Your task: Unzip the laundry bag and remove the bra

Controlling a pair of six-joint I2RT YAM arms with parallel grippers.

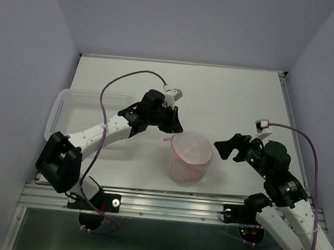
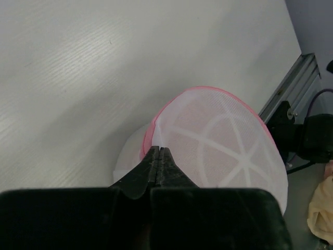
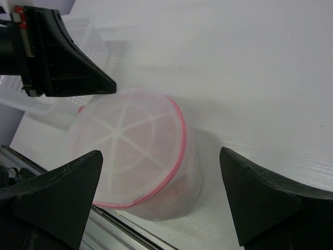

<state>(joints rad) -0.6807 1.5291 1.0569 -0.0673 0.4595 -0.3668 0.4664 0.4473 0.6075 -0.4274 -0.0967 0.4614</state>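
Note:
The laundry bag (image 1: 190,157) is a round white mesh pouch with pink zipper trim, standing near the table's front edge; it also shows in the left wrist view (image 2: 223,140) and the right wrist view (image 3: 130,146). A pinkish mass shows faintly through the mesh; the bra itself cannot be made out. My left gripper (image 1: 177,129) is shut, its tips (image 2: 158,149) against the bag's far-left rim by a small pink tab. Nothing shows between the jaws. My right gripper (image 1: 228,148) is open wide just right of the bag, which lies between and beyond its jaws in the right wrist view (image 3: 160,152).
A rectangular white plastic basket (image 1: 68,106) stands at the left, behind the left arm, and shows in the right wrist view (image 3: 88,31). The metal rail (image 1: 159,201) runs along the table's front edge. A beige cloth (image 2: 320,203) lies below the table edge.

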